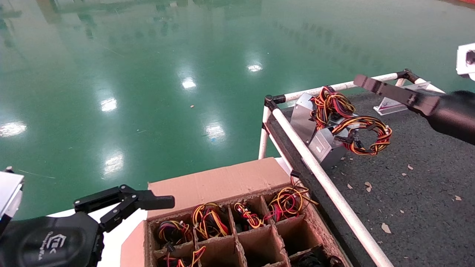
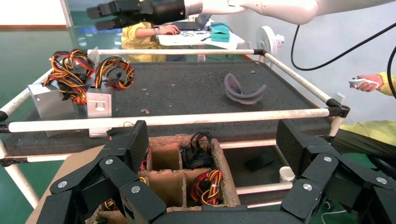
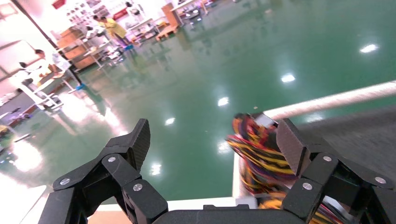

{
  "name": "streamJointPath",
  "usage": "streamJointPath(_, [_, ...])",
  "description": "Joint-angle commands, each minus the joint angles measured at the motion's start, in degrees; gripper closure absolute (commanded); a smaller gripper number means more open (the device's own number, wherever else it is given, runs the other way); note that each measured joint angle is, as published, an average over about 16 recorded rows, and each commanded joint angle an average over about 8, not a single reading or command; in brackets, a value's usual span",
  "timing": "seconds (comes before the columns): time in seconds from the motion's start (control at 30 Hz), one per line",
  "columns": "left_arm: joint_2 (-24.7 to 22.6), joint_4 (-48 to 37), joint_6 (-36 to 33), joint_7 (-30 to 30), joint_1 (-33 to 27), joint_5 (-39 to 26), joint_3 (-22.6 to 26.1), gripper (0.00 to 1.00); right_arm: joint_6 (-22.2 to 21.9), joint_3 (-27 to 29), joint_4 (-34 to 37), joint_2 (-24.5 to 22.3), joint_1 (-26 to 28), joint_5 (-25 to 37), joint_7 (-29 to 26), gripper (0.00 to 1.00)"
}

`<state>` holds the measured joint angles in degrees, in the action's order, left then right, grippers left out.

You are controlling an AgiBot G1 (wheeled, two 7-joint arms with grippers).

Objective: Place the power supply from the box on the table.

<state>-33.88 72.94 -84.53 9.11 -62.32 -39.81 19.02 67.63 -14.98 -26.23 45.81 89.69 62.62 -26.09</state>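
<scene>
Factory/warehouse-type hall: glossy green epoxy floor point(image 1: 148, 74) w/ ceiling-light reflections, pipe-rail worktable point(image 1: 426, 193), staff at desks point(image 2: 187, 37) at 12 o'clock, stacked cartons point(image 3: 70, 37).

The left gripper point(image 1: 148, 205) sits low at the left of the head view, its black wrist body below and behind it. Its jaws stand wide apart with nothing between them; the fingers point(image 2: 135, 144) spread out to either side in its wrist view.

The right arm reaches in from the right edge of the head view, held high. The right gripper point(image 1: 374, 86) points leftward at the end of a dark forearm. Its jaws are also spread wide and hold nothing, the fingers point(image 3: 140, 140) splayed in its own wrist view.
</scene>
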Motion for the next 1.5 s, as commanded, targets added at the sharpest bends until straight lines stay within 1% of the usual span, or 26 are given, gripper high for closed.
streamJointPath(0.03, [0.00, 0.00, 0.00, 0.00, 0.00, 0.00, 0.00, 0.00, -0.18, -0.01, -0.83, 0.55, 0.34, -0.09, -0.34, 0.00])
streamJointPath(0.23, [0.00, 0.00, 0.01, -0.01, 0.00, 0.01, 0.01, 0.00, 1.45, 0.13, -2.46, 2.64, 0.81, -1.27, -0.57, 0.00])
streamJointPath(0.4, [0.00, -0.02, 0.01, -0.01, 0.01, 0.01, 0.01, 0.00, 2.89, 0.17, -4.64, 2.81, -0.18, -2.54, 0.03, 0.00])
streamJointPath(1.5, [0.01, -0.04, 0.02, -0.04, -0.01, 0.04, 0.05, 0.00, 11.54, -0.52, -28.94, -4.90, -16.06, -12.91, 8.73, 0.00])
